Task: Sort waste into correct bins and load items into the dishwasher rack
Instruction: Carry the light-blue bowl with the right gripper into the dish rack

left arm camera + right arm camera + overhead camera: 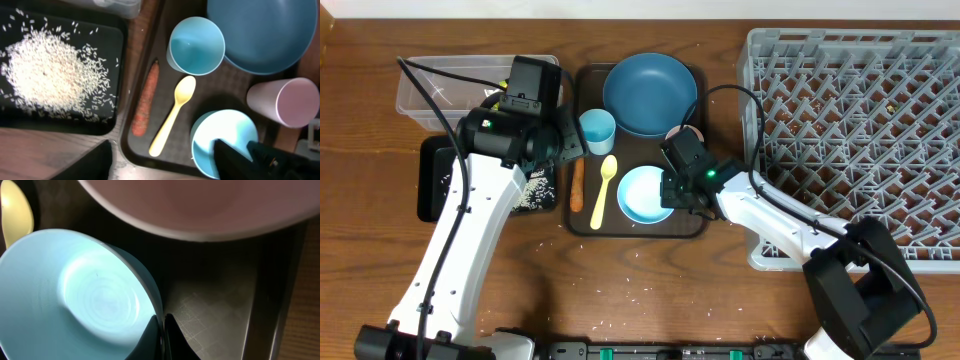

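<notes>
**Q:** What do the fingers (150, 332) of the right gripper (161, 325) hold?

**A:** They are pressed together on the thin rim of the bowl (95, 295), at the bottom centre of the right wrist view. One dark finger is inside the rim and one outside. The pink cup (200, 205) fills the top of that frame. The spoon (15, 210) shows at the upper left edge.

**Q:** And the left gripper (548, 140)?

**A:** In the overhead view it hangs left of centre, over the border between the black tray (435, 185) and the brown tray (586, 88). Its fingers are apart.

**Q:** Where do the task's things lie?

**A:** Overhead, the bowl sits in the lower middle of the brown tray. The spoon is just to its left, and the carrot (577, 185) lies along the tray's left edge. The plate (650, 95) takes the tray's upper part, with the blue cup (597, 130) upright at its lower left. In the left wrist view the pink cup stands upright, right of centre. Rice (45, 75) is heaped in the black tray, and stray grains dot the table (650, 290). The tub (440, 85) stands at the upper left. The rack (860, 130) fills the right side.
</notes>
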`<state>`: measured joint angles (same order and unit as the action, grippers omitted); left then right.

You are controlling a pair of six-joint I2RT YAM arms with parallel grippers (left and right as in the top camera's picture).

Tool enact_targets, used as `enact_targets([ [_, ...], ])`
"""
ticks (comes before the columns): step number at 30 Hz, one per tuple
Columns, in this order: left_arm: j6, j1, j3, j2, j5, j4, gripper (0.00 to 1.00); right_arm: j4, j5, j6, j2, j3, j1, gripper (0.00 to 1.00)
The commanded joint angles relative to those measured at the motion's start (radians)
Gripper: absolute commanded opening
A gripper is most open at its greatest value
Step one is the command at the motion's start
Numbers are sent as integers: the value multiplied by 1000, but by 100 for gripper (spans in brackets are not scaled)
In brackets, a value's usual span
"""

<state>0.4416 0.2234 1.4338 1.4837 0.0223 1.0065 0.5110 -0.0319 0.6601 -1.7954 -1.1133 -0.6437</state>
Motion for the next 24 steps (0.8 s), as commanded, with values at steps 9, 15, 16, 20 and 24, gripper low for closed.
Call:
enact_targets([
  [9,28,-4,-11,8,-15,-1,86,37,-146,-178,171,-212,15,1],
  [15,29,-4,-11,8,-15,-3,89,167,194,-232,305,-332,101,1],
  [16,29,-4,-11,8,-15,-10,90,169,229,-241,321,-332,122,1],
  [20,28,-4,-11,8,-15,-16,91,168,378,-302,354,-332,220,1],
  [24,28,-4,-11,8,-15,-16,94,88,618,-427,331,-330,280,1],
])
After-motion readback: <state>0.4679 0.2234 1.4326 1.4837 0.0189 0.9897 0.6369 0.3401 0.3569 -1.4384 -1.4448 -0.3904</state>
